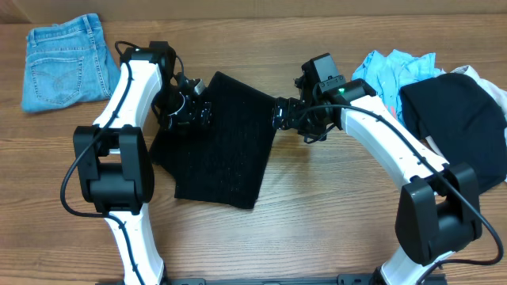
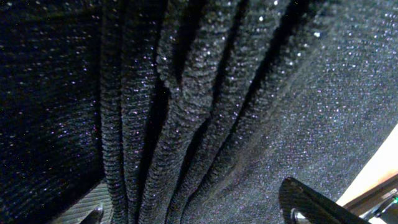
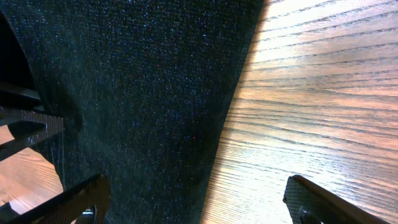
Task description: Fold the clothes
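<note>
Four garments lie on a wooden table (image 1: pixel 333 206), seen from above. A large black ribbed knit piece (image 1: pixel 226 146) sits in the middle, spread flat and turned at an angle. Light-blue denim shorts (image 1: pixel 65 62) lie at the far left corner, well apart from it. At the far right, a sky-blue tee (image 1: pixel 388 71) is crumpled beside a smooth black garment (image 1: pixel 455 123). The left hand (image 1: pixel 190 111) is at the knit piece's upper left edge. The right hand (image 1: pixel 285 113) is at its upper right edge, pointing toward the cloth.

One close view from the left wrist is filled almost entirely by the black knit, gathered into several deep folds flecked with tiny sparkles. The left hand's fingers (image 2: pixel 308 199) show only as dark tips at the bottom corners, set wide apart with the bunched cloth between them, not pinched on it. A sliver of table shows at the right.

One close view from the right wrist shows the knit's straight edge running down across bare wood grain. The right hand's fingers (image 3: pixel 323 199) stand wide apart: one tip over the cloth, one over the table, holding nothing.
</note>
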